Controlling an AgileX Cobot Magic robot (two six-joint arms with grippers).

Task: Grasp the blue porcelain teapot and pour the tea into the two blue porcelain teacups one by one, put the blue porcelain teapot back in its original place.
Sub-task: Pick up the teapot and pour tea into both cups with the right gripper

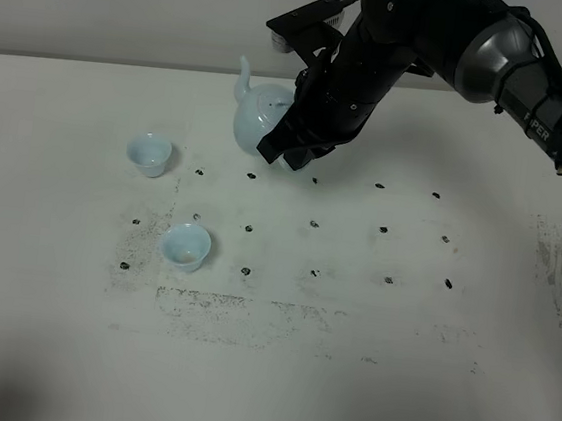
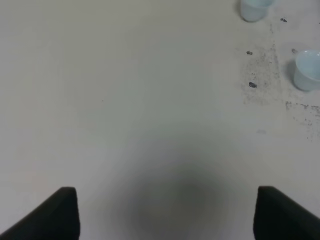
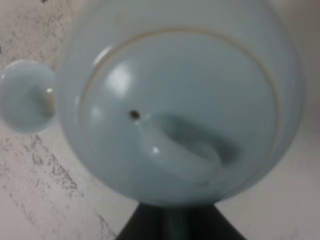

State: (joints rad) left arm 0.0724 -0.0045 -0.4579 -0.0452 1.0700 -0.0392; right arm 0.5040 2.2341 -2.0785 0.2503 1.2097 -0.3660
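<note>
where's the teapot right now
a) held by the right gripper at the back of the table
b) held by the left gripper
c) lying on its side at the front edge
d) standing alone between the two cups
a: the right gripper is shut on the handle side of the teapot at the back of the table, while the left gripper is open and empty.
</note>
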